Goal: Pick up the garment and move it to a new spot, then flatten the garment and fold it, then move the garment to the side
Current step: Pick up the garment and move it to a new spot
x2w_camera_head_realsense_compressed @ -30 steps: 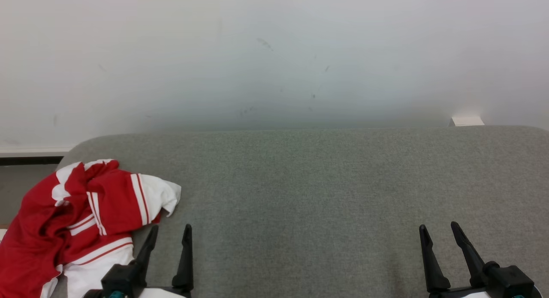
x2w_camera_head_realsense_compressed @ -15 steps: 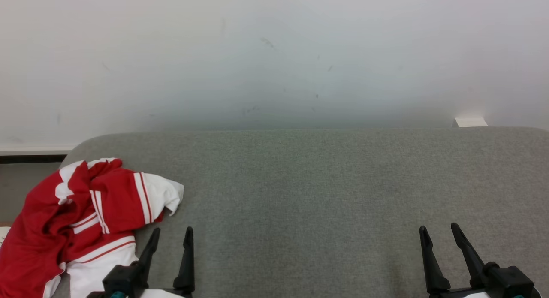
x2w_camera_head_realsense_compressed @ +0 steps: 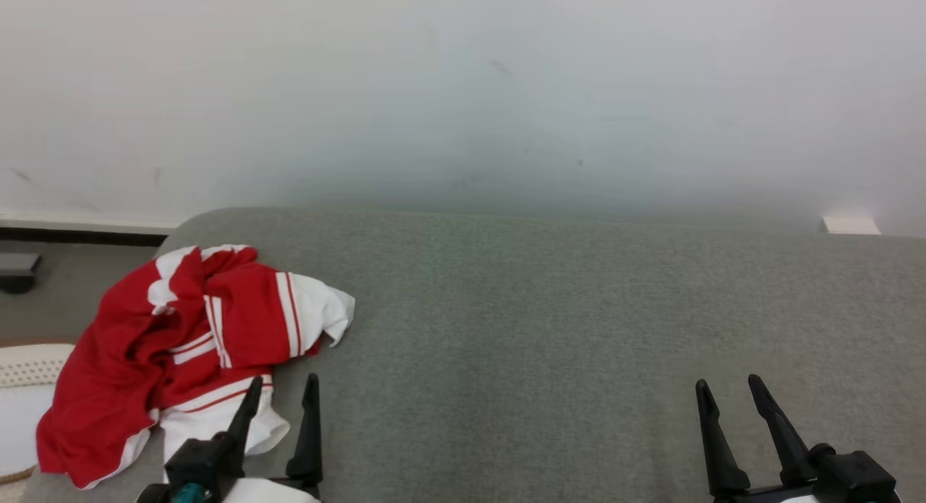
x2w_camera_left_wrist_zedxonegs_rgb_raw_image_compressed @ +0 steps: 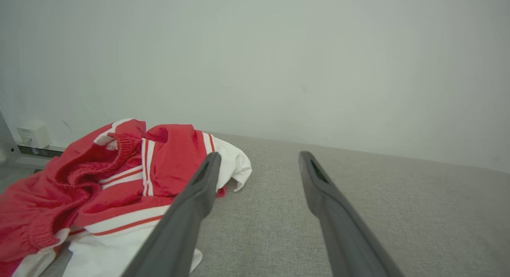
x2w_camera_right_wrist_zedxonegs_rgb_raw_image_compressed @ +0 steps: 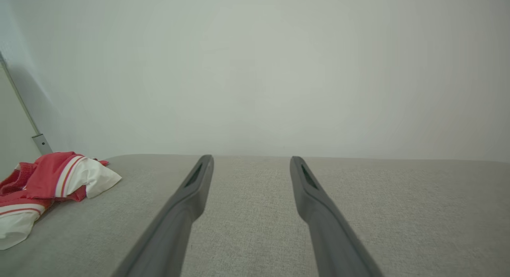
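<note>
A red and white garment (x2w_camera_head_realsense_compressed: 188, 344) lies crumpled at the left end of the grey padded surface (x2w_camera_head_realsense_compressed: 564, 329); it also appears in the left wrist view (x2w_camera_left_wrist_zedxonegs_rgb_raw_image_compressed: 119, 181) and far left in the right wrist view (x2w_camera_right_wrist_zedxonegs_rgb_raw_image_compressed: 51, 181). My left gripper (x2w_camera_head_realsense_compressed: 283, 386) stands open just to the right of the garment's near white hem, nothing between its fingers (x2w_camera_left_wrist_zedxonegs_rgb_raw_image_compressed: 199, 193). My right gripper (x2w_camera_head_realsense_compressed: 727, 387) is open too, far to the right over bare fabric, well apart from the garment (x2w_camera_right_wrist_zedxonegs_rgb_raw_image_compressed: 251, 159).
A pale wall (x2w_camera_head_realsense_compressed: 463, 90) rises directly behind the padded surface. Beyond the surface's left end are floor, a white rounded object (x2w_camera_head_realsense_compressed: 22, 402) and a dark baseboard strip (x2w_camera_head_realsense_compressed: 72, 235). A small white box (x2w_camera_head_realsense_compressed: 850, 225) sits at the wall on the right.
The head camera has turned left, so the whole picture shifted right and more of the floor at left shows. The garment keeps its place relative to the surface; both grippers have moved a little left over it.
</note>
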Robot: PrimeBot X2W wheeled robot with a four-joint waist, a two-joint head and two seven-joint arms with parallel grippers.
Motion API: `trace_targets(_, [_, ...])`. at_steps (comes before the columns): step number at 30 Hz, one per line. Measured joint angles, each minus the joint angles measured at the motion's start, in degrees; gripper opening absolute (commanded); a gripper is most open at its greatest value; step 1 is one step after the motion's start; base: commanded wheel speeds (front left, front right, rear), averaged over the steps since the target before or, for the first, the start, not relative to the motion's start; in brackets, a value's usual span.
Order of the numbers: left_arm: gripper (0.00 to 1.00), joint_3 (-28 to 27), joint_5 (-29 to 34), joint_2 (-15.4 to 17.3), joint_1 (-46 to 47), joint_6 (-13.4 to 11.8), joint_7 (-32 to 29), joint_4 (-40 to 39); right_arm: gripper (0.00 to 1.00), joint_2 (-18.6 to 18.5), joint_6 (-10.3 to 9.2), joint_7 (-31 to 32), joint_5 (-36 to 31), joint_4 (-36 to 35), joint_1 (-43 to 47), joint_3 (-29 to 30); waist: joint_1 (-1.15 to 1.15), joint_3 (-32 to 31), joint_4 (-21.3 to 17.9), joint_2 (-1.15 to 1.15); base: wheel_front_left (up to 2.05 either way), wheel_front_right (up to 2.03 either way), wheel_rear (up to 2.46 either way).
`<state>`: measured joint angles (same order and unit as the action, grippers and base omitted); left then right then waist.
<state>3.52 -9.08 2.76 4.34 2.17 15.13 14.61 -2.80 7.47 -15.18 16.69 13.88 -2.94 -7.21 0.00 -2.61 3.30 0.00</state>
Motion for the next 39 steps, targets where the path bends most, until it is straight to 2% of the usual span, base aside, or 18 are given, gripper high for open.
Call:
trace_targets(24, [1.0,-3.07,0.09,0.01,0.51,-0.37,0.0,2.09,1.0,0.0,0.0,0.0,2.52,-0.88,0.19,-2.69,0.0,0.92,20.43,0.0,0.0,0.0,0.0])
trace_targets(30, [1.0,-3.28,0.08,-0.01,0.5,-0.25,0.0,2.07,1.0,0.0,0.0,0.0,2.53,-0.85,-0.18,-3.28,0.0,1.51,21.95,0.0,0.0,0.0,0.0])
trace_targets(39, [1.0,-3.6,-1.15,0.54,3.08,1.13,0.01,3.94,1.0,0.0,0.0,0.0,2.45,-0.62,-0.59,-3.8,0.0,2.06,19.76,0.0,0.0,0.0,0.0])
